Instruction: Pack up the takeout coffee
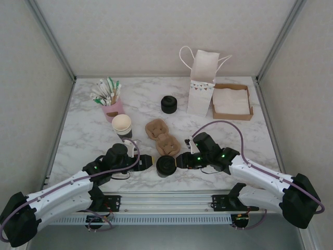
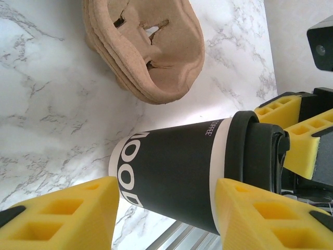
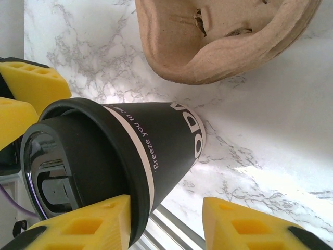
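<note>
Takeout coffee (image 1: pixel 166 165) is standing lidded on the table (image 1: pixel 93 140) near the front edge, between the two grippers and just in front of the stack of pulp cup carriers (image 1: pixel 162 136). Left gripper (image 2: pixel 166 200) is just short of the dark cup wall, jaws part open and pointing at it. Right gripper (image 3: pixel 164 208) is reaching in at the lid end with jaws standing open: one finger is touching the lid rim, the other is hanging clear of the cup with bare table showing between. Progress, judging from this: lid is on, so cup prep is looking done. Cup is not yet sitting in a carrier or in the white paper bag (image 1: pixel 204 78), which is standing upright at the back, well apart, so the packing itself is looking all left to do. Table is showing a glossy white-grey marble pattern, with a metal rail (image 1: pixel 166 200) running along the near edge; pale plain walls (image 1: pixel 156 31) with metal frame posts are closing in three sides
</note>
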Controlling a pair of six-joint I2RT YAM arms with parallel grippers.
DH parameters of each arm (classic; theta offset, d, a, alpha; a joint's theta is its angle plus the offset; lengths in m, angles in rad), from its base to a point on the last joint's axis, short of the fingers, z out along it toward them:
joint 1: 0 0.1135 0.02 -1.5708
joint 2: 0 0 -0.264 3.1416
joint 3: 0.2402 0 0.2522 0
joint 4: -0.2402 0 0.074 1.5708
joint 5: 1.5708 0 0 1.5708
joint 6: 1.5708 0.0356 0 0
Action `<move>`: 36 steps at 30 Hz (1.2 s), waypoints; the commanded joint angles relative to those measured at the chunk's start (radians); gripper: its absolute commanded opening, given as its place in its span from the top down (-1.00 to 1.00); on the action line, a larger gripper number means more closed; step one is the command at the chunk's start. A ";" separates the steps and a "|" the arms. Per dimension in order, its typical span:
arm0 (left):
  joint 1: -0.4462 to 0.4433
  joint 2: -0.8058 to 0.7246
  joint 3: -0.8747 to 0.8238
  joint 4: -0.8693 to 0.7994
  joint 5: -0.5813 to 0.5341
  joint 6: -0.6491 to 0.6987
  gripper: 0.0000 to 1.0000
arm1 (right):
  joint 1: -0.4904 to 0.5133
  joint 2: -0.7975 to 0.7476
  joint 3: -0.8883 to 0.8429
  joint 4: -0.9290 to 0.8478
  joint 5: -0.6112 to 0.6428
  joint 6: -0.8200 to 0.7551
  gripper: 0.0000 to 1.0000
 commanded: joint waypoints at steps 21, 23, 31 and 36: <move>0.008 0.052 -0.023 0.066 0.064 -0.005 0.01 | 0.013 0.003 0.071 -0.045 0.012 -0.027 0.22; 0.008 0.055 -0.023 0.065 0.064 -0.003 0.00 | 0.013 0.003 0.067 -0.042 0.008 -0.024 0.23; 0.008 0.059 -0.038 0.076 0.066 -0.007 0.00 | 0.020 0.027 0.054 -0.021 0.003 -0.021 0.24; 0.008 0.052 -0.038 0.071 0.060 -0.010 0.00 | 0.021 0.034 0.058 -0.027 0.011 -0.022 0.25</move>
